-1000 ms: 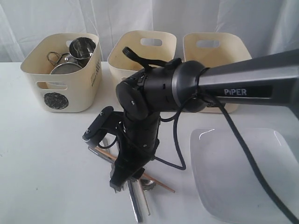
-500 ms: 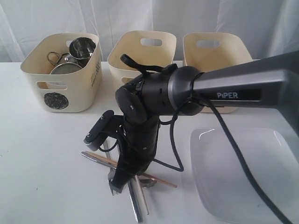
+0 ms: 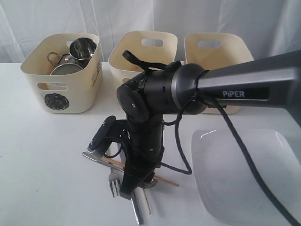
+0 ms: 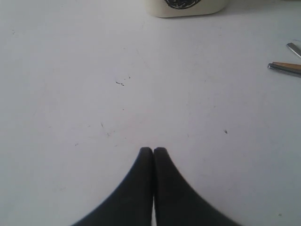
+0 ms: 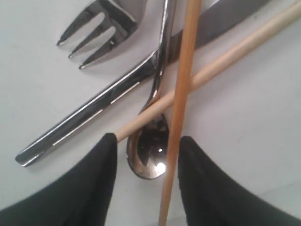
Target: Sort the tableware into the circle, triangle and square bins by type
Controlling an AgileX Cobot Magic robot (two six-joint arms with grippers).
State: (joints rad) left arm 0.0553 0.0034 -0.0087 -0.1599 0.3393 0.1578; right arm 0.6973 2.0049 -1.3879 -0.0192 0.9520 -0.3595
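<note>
White table (image 3: 47, 155), a few small dark specks on it in the left wrist view. White curtain (image 3: 141, 14) behind. 3 cream bins in a row at the back. The circle bin (image 3: 61, 75) on the left holds steel cups (image 3: 83, 48). The middle bin (image 3: 141, 52) and right bin (image 3: 214, 52) have their front marks hidden by the arm. Large white square plate (image 3: 244, 179) lies on the table at front right.

Cutlery is piled at front centre: fork (image 5: 101, 28), knife (image 5: 80, 125), spoon (image 5: 149, 153) and 2 crossed chopsticks (image 5: 181, 117), all overlapping.

Right gripper (image 5: 148, 141) is low over the pile with its fingers spread. The spoon bowl and the darker chopstick sit between them, and nothing is clamped. Cannot tell if the fingertips touch the table.

Left gripper (image 4: 153, 150) has its fingers pressed together, holding nothing, over bare table, well apart from the pile.
</note>
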